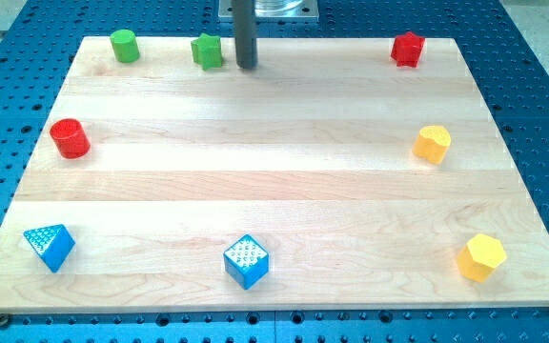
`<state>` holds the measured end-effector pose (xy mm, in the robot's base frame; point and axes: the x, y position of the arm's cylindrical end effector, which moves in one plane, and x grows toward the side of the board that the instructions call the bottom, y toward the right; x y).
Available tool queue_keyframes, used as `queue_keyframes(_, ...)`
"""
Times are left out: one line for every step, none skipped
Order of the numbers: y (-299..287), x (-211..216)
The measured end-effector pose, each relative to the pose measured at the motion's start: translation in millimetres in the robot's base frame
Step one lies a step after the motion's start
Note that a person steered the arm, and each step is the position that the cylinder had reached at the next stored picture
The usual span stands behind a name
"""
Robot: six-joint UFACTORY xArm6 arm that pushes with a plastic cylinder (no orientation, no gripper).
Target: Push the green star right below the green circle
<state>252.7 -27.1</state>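
Observation:
The green star (pixel 207 50) sits near the view's top edge of the wooden board, left of centre. The green circle (pixel 124 45), a short cylinder, stands further to the view's left, also at the top edge. The two are apart, roughly level with each other. My tip (pixel 247 66) is at the end of the dark rod, just to the view's right of the green star, very close to it; I cannot tell whether it touches.
A red cylinder (pixel 70 138) is at the left. A red star-like block (pixel 407 49) is at top right. Two yellow blocks (pixel 433 144) (pixel 481 257) are on the right. A blue triangle (pixel 49 246) and a blue cube (pixel 246 261) are near the bottom.

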Motion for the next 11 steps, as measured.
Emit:
queue_keyframes(-59, 0)
queue_keyframes(-82, 0)
queue_keyframes(-33, -17)
queue_keyframes(-78, -41)
queue_keyframes(-124, -41)
queue_keyframes(-75, -37)
queue_keyframes(-114, -34)
queue_keyframes(-134, -34)
queue_keyframes(-125, -28)
queue_keyframes(-46, -18)
queue_keyframes(15, -27)
